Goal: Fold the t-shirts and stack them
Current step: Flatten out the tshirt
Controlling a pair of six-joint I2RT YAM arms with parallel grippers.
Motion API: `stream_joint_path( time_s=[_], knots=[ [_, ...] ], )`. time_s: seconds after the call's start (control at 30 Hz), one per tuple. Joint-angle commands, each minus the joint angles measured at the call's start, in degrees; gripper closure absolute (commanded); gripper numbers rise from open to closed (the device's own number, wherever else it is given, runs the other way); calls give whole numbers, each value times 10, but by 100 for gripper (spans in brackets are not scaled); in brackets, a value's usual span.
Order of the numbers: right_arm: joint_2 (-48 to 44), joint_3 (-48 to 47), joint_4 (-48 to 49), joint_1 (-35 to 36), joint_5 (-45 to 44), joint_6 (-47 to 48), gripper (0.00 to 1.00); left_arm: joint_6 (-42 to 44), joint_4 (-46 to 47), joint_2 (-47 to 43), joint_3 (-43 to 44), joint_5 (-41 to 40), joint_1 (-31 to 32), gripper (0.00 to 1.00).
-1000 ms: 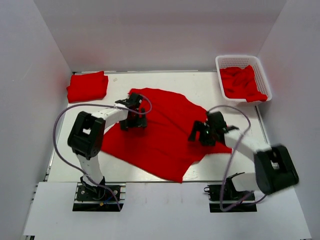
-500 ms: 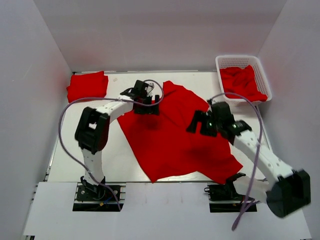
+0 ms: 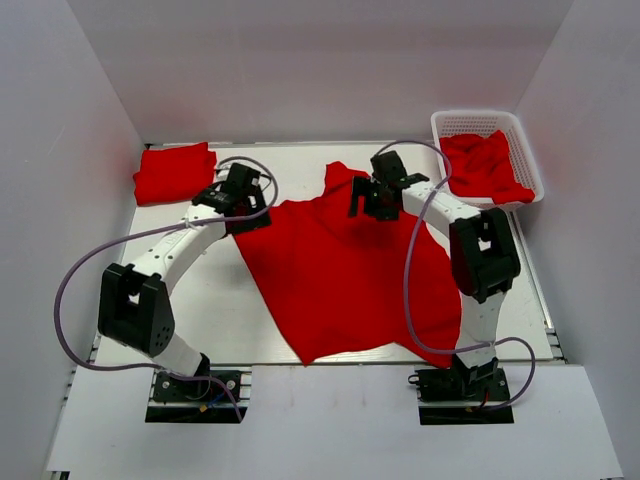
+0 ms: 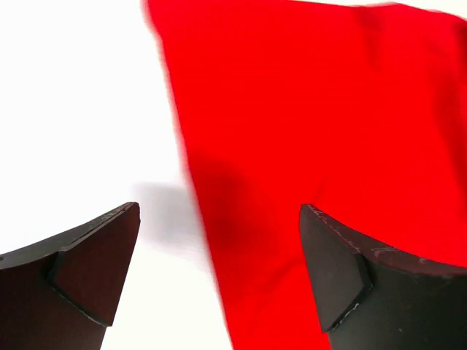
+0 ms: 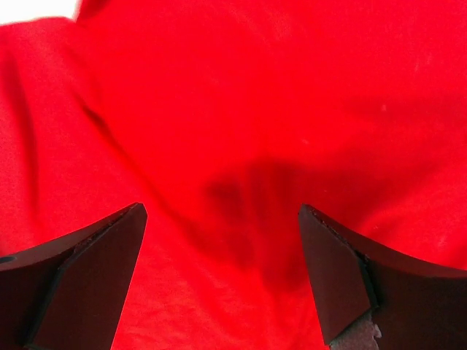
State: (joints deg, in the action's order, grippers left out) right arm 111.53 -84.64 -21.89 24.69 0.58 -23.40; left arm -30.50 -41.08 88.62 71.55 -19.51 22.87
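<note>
Spread t-shirt [image 3: 340,270]: one red shirt lies open across the middle of the table [image 3: 225,310]. It reaches from near the far edge almost to the near edge and sits skewed to the table's sides. It looks laid out for folding, though its outline is not yet squared.
Far part of that shirt: rumpled, with a flap poking toward the far edge. It probably needs flattening or tugging before a clean fold.
Left gripper [image 4: 219,211]: jaws spread wide, nothing between them. It hangs over the shirt's left far edge, with one finger above bare table and the other above cloth, so it straddles the hem. That is a sensible place to pinch an edge.
Right gripper [image 5: 219,211]: also released and empty. It is over the far middle of the shirt, with only red cloth beneath it, and seems lined up for a matching hold on that side.
Folded t-shirt [image 3: 175,172]: a neat red square at the far left corner, well apart from the spread one. I judge it the start of the stack, kept clear of the working area.
Crumpled t-shirts [image 3: 485,165]: heaped inside the basket [image 3: 475,117] at the far right corner. They are likely the supply waiting to be folded.
Progress: early, with one shirt done, one in hand and more waiting.
</note>
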Motion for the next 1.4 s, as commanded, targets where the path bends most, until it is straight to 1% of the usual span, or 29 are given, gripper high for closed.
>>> stream_joint_path(
  time_s=[0.0, 0.03, 0.1, 0.13, 0.23, 0.3, 0.33, 0.37, 0.4, 0.43, 0.47, 0.5, 0.57, 0.6, 0.63, 0.67, 0.73, 0.77, 0.8, 0.87, 0.9, 1.0, 1.03, 1.1, 1.13, 1.17, 1.2, 1.23, 1.37],
  knots=[
    [11, 3, 0, -4, 8, 3, 10, -68, -69, -24, 2, -66, -40, 0],
    [2, 44, 8, -6, 7, -6, 10, -68, -62, -24, 2, -49, -47, 0],
    [-19, 77, 18, -7, 7, -9, 10, -68, -62, -13, 8, -31, -66, 0],
    [-28, 132, 25, -7, 5, -16, 10, -74, -62, 0, 15, -25, -71, 0],
    [-78, 216, 39, -9, -3, -35, 10, -81, -69, 17, 37, -31, -87, 0],
    [-120, 296, 42, -8, -1, -52, 10, -81, -69, 31, 50, -37, -92, 0],
    [-133, 316, 44, -9, -2, -69, 10, -81, -69, 37, 50, -37, -99, 0],
    [-158, 375, 34, -9, -1, -90, 10, -88, -69, 43, 55, -37, -99, 0],
    [-189, 396, 32, -7, -1, -101, 10, -88, -69, 54, 61, -37, -106, 0],
    [-205, 416, 22, -7, 2, -118, 10, -88, -69, 59, 61, -37, -113, 0],
    [-239, 468, 14, -7, 0, -136, 10, -88, -69, 66, 61, -37, -113, 0],
    [-277, 481, -21, -8, -1, -146, 10, -88, -69, 73, 68, -32, -118, 0],
    [-333, 508, -53, -7, -51, -168, 10, -88, -69, 95, 74, -32, -123, 0],
    [-371, 516, -108, -6, -60, -170, 10, -88, -69, 103, 79, -25, -128, 0],
    [-404, 522, -125, -7, -65, -178, 10, -88, -63, 117, 84, -19, -129, 0],
    [-421, 526, -167, -6, -73, -181, 10, -88, -63, 124, 84, -12, -135, 0],
    [-478, 520, -193, -7, -78, -183, 10, -88, -63, 135, 91, -11, -135, 0],
    [-486, 515, -214, -9, -87, -181, 10, -88, -55, 140, 91, -11, -135, 0],
    [-502, 492, -226, -7, -109, -168, 10, -77, -47, 140, 91, -11, -135, 0],
    [-511, 470, -220, -8, -109, -148, 10, -62, -29, 146, 91, 18, -135, 0],
    [-507, 435, -218, -6, -109, -141, 10, -55, -7, 146, 97, 31, -135, 0],
    [-493, 393, -183, -6, -89, -122, 10, -23, 37, 162, 111, 82, -129, 0],
    [-483, 374, -158, -7, -98, -121, 10, -12, 43, 168, 118, 90, -129, 0],
    [-465, 344, -142, -8, -112, -121, 10, -6, 50, 198, 152, 112, -124, 0],
    [-449, 314, -124, -7, -143, -124, 10, -6, 50, 212, 164, 123, -124, 0],
    [-429, 294, -107, -9, -166, -126, 10, -1, 44, 244, 213, 130, -124, 0],
    [-420, 294, -107, -7, -167, -130, 10, -1, 44, 261, 214, 130, -124, 0],
    [-414, 269, -98, -8, -177, -129, 10, 7, 30, 278, 250, 135, -124, 0],
    [-385, 245, -94, -10, -199, -122, 10, 48, 14, 359, 337, 148, -119, 0]
  ],
)
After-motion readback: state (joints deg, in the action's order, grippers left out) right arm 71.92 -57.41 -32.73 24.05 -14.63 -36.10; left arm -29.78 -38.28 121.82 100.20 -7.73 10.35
